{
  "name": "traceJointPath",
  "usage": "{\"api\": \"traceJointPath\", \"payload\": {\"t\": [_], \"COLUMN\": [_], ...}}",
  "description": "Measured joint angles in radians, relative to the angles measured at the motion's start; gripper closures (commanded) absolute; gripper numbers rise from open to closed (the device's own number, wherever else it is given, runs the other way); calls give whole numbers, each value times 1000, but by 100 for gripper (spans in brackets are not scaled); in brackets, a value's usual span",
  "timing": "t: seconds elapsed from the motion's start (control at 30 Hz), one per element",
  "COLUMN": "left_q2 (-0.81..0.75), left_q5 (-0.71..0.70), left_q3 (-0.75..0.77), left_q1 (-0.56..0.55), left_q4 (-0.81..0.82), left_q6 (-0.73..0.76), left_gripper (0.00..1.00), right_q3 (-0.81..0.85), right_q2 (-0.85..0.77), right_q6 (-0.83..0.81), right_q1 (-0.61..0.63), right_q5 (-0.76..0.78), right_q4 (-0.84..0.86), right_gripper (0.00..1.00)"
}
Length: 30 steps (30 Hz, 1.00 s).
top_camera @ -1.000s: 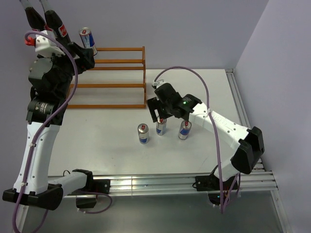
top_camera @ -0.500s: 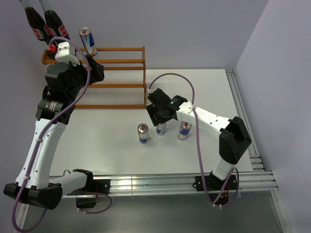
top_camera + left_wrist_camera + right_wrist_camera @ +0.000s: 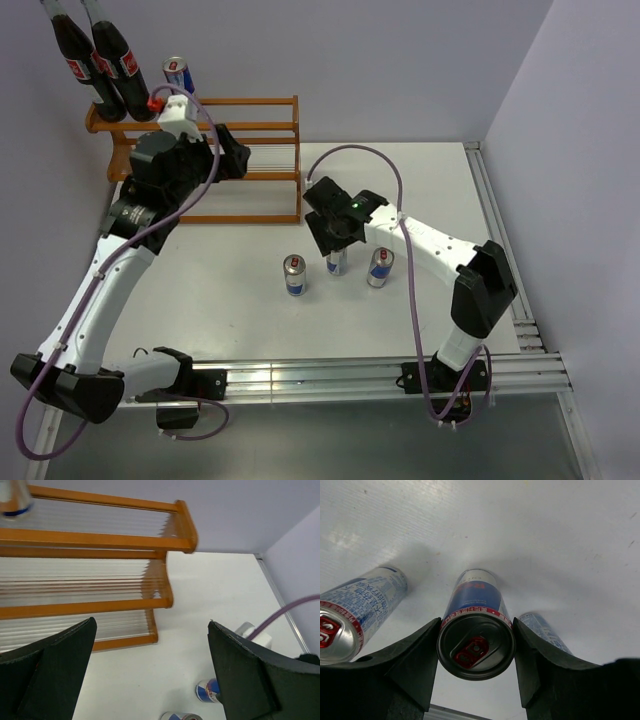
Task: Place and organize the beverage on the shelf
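Between the jaws of the right claw (image 3: 476, 625) stands the middle can (image 3: 476, 652). They sit against either side of its rim, so it looks gripped, though the wrist view cannot show how firmly.

Two more cans flank it closely, one at the lower left of the wrist frame (image 3: 350, 617) and one at the right (image 3: 540, 627). All three stand on the table (image 3: 450, 190), at centre in the top view.

Up and to the left is the shelf (image 3: 270, 180). A fourth can (image 3: 178, 75) and two bottles (image 3: 95, 55) stand at its upper left end. The left claw (image 3: 232, 155) hangs wide open and empty in front of the tiers.

Risks, as I judge them:
- Grip is high on a slick, thin wall. A weak squeeze could let the can slide out, and a hard one could dent it.
- A sideways lift could make the fingers clip a neighbour and topple it.
- Left arm lies across the way to the shelf, so the arms may collide.
- Rails are thin, and a can set down off-level could tip.
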Motion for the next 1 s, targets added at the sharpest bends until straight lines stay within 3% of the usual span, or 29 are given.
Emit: {"api": "traceJointPath", "payload": {"t": [0.43,0.67,1.0], "left_q2": [-45,-43,0], "left_q5": [271,387,294], "left_q3": [-409,-539,-620], "left_q1": [-163,-212,-377], "left_q4": [492,696,838], "left_q6": [83,196,420], "left_gripper": [1,0,1], "right_q3": [314,504,542], "right_q2": [-39,-39,-39], "right_q6": [-18,-27,-48], "right_q1": [-60,-61,-24], "right_q5": [68,63,4], "right_q4": [-164,-258,-315], "right_gripper": [80,82,84]}}
